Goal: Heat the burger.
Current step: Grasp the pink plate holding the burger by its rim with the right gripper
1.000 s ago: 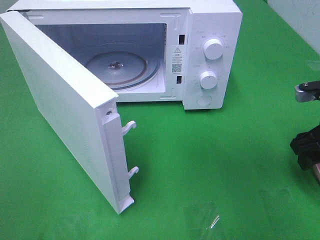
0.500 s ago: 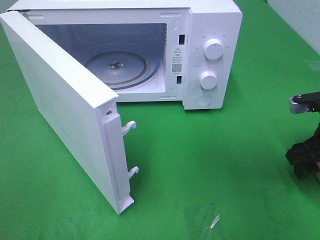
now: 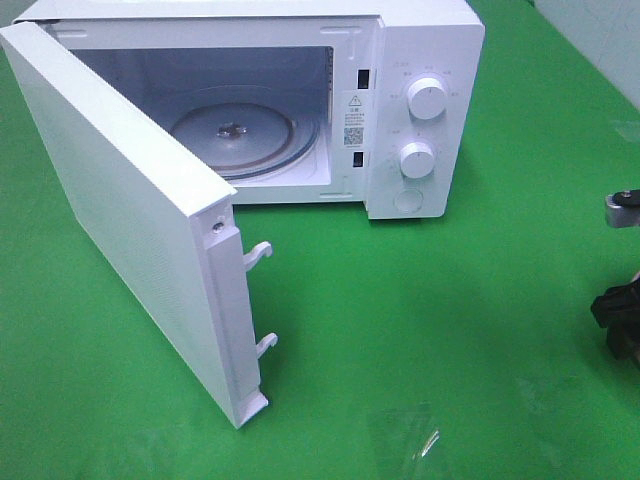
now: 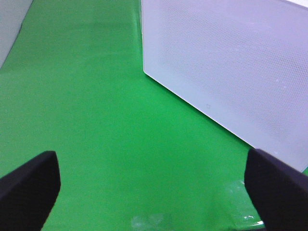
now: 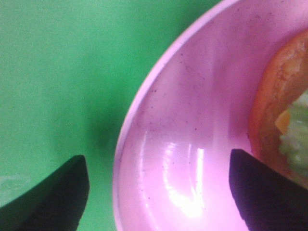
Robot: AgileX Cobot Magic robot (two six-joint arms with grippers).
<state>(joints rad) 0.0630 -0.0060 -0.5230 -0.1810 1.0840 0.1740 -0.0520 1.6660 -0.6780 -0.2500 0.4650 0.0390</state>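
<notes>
Burger (image 5: 284,110) is seen on pink plate (image 5: 183,120) below right end effector (image 5: 159,187), jaws spread astride the rim, nothing gripped. Left end effector (image 4: 154,187) is released too, beside open microwave door (image 4: 231,62). Rim should be pinched squarely, plate kept level.

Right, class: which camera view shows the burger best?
The right wrist view. Only there does the burger appear, cut off at the picture's edge and lying on the pink plate. The exterior high and left wrist views show none of it.
</notes>
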